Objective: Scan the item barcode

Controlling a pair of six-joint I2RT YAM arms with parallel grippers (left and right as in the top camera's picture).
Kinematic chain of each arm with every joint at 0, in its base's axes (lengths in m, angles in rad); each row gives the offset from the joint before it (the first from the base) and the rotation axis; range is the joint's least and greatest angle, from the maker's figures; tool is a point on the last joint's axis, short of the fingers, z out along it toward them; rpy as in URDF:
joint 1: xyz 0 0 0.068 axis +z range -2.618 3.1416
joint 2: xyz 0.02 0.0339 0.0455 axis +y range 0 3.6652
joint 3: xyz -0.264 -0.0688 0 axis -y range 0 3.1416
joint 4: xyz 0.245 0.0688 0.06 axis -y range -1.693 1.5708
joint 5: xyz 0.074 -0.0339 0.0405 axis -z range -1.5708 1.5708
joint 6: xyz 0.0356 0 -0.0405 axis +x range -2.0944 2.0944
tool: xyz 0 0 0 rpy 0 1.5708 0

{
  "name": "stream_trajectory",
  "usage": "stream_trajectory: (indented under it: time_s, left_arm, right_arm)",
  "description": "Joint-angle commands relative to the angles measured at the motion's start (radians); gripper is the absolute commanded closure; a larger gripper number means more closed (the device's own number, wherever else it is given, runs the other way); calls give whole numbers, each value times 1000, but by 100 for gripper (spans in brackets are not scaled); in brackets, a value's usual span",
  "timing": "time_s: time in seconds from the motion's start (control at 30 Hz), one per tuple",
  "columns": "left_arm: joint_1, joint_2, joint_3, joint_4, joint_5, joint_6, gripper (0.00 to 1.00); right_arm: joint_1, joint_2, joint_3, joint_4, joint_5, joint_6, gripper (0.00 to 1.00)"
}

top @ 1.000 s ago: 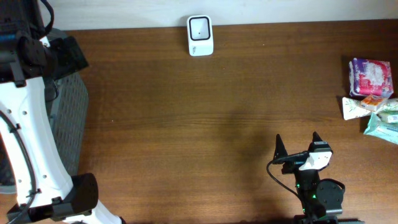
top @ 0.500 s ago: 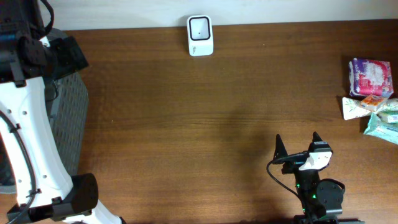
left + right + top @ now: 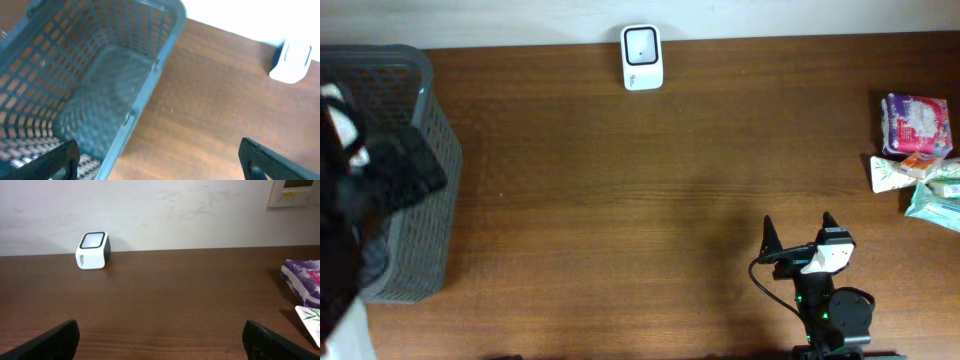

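The white barcode scanner [image 3: 642,57] stands at the table's far edge; the right wrist view shows the scanner [image 3: 93,250] against the wall, and the left wrist view has the scanner [image 3: 292,62] at the upper right. The items lie in a heap at the right edge: a purple packet [image 3: 917,124] and a white and green pack [image 3: 895,172]. My right gripper [image 3: 798,230] stands open near the front edge, left of the heap, holding nothing. My left gripper [image 3: 157,150] is open and bare above the basket's right wall.
A grey mesh basket [image 3: 430,150] stands at the table's left end, its rim [image 3: 150,85] running below the left wrist camera. A light blue pack [image 3: 935,195] lies in the heap. A wall panel [image 3: 295,192] hangs at the upper right.
The left arm has swung fast and is now a dark blur over the basket, which it hid before. The right arm and the items have not moved.
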Motion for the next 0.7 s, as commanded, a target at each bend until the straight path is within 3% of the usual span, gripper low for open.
stream_trajectory:
  time_s: [0.0,0.1,0.33,0.47,0.67]
  left_arm:
    - [2,-126,-278,150,169,231,1]
    - [2,-310,-609,389,329,302,1]
    - [1,-751,-1254,736,398,346,1]
    - [2,-976,-1496,794,396,347,1]
    - [2,-1064,-1723,1051,397,347,1]
  right_arm:
    - [8,-10,-7,-4,12,-7,1]
    - [8,-10,-7,-4,12,-7,1]
    - [8,-10,-7,-4,12,-7,1]
    - [8,-10,-7,-4,12,-7,1]
    - [8,-10,-7,-4,12,-7,1]
